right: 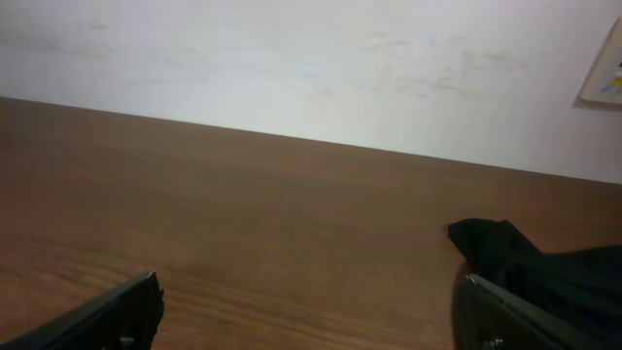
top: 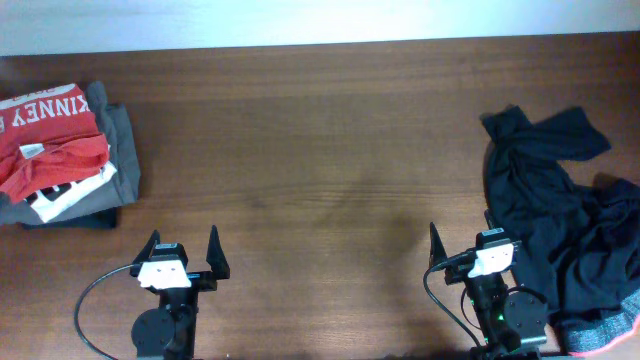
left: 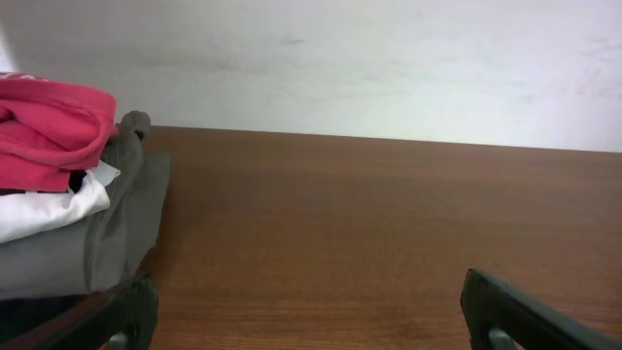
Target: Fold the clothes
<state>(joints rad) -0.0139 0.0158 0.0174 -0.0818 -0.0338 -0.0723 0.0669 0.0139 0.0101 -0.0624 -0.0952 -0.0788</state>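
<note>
The clothes, a pair of black pants [top: 560, 215], lie crumpled at the table's right edge. Their grey waistband with red-orange trim [top: 612, 326] pokes out at the lower right. My right gripper [top: 466, 248] stands open at the front of the table, just left of the pants, with nothing between its fingers. In the right wrist view the black fabric [right: 549, 270] lies just beyond the right finger [right: 515, 316], and the gripper [right: 311, 321] spans bare wood. My left gripper [top: 183, 250] is open and empty near the front left, its fingers [left: 126, 316] wide apart over the table.
A stack of folded garments sits at the far left: a red T-shirt with white lettering [top: 45, 140] on top of grey ones [top: 122, 135], also seen as the stack [left: 58, 194] in the left wrist view. A pale wall [top: 320, 20] runs behind the wooden table [top: 320, 150].
</note>
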